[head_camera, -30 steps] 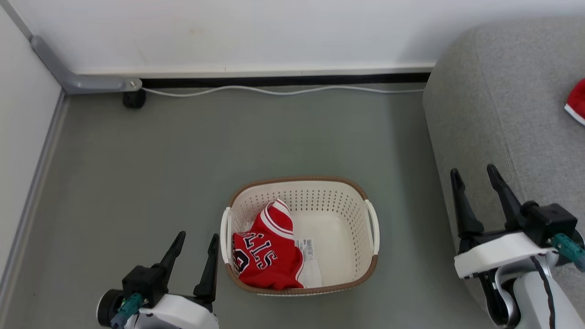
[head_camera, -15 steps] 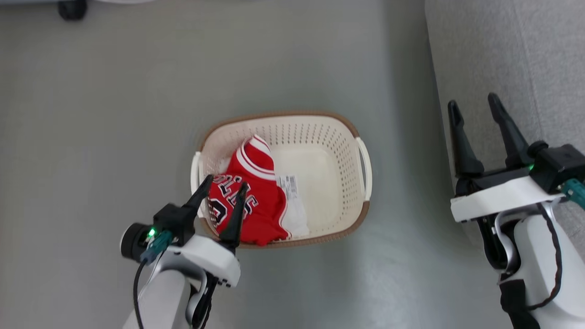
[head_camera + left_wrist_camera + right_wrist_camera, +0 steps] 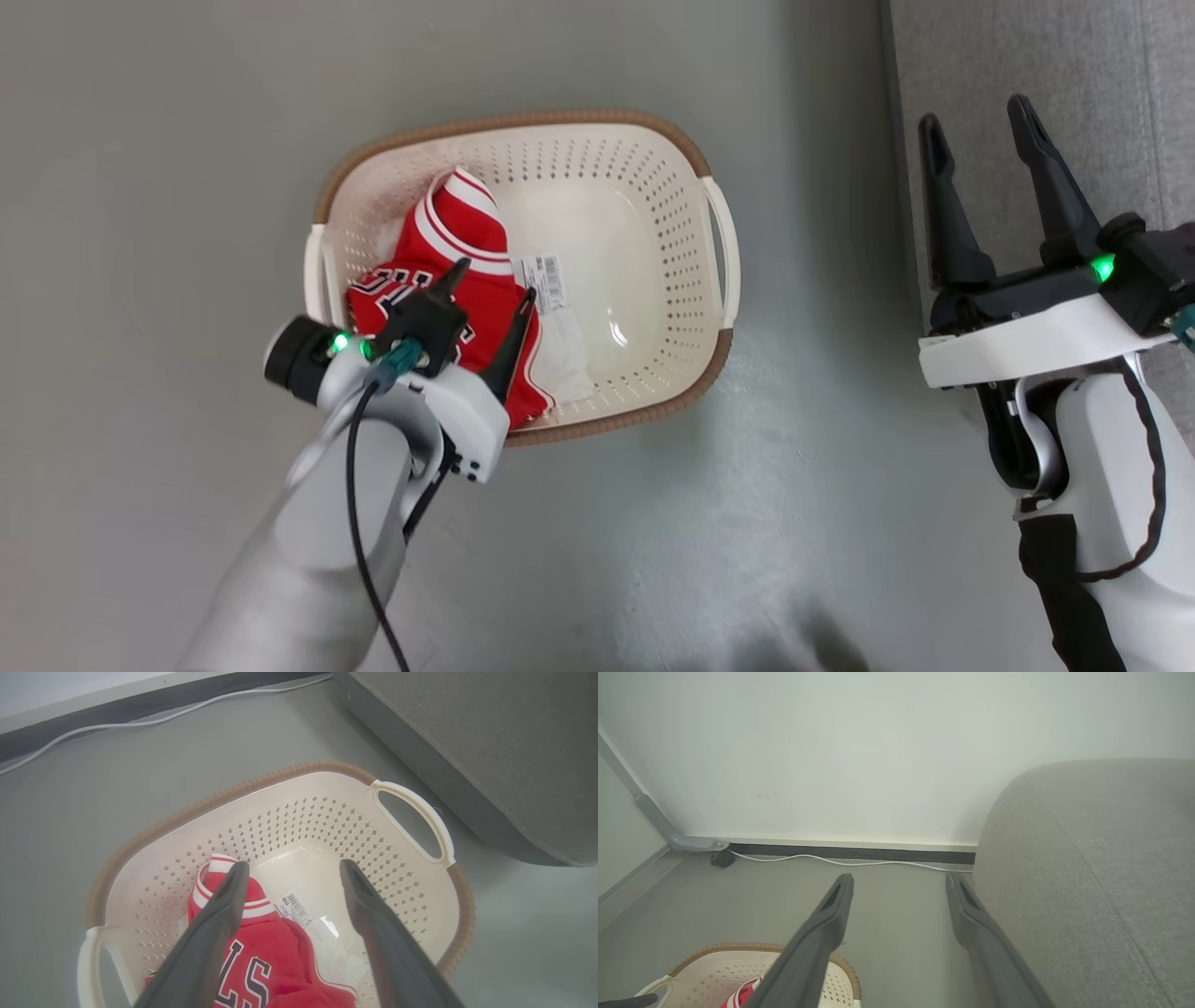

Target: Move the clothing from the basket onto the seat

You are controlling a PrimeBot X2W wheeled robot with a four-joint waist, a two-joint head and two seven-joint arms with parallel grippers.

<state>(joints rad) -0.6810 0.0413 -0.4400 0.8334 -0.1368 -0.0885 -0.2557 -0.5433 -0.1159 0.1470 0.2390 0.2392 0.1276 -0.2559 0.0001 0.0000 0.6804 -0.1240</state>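
Red jersey (image 3: 448, 233) bunched against basket (image 3: 523, 119) left wall. Above it, left tool (image 3: 495, 280) spread wide, empty. Well right of basket, right tool (image 3: 974, 112) spread, empty, by seat (image 3: 1102, 75) edge. Risk: finger catches perforated wall, or pinches thin fold only; fabric slips on lift.

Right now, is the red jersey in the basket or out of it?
In. The jersey lies crumpled inside the basket, against its left wall, under the open left gripper.
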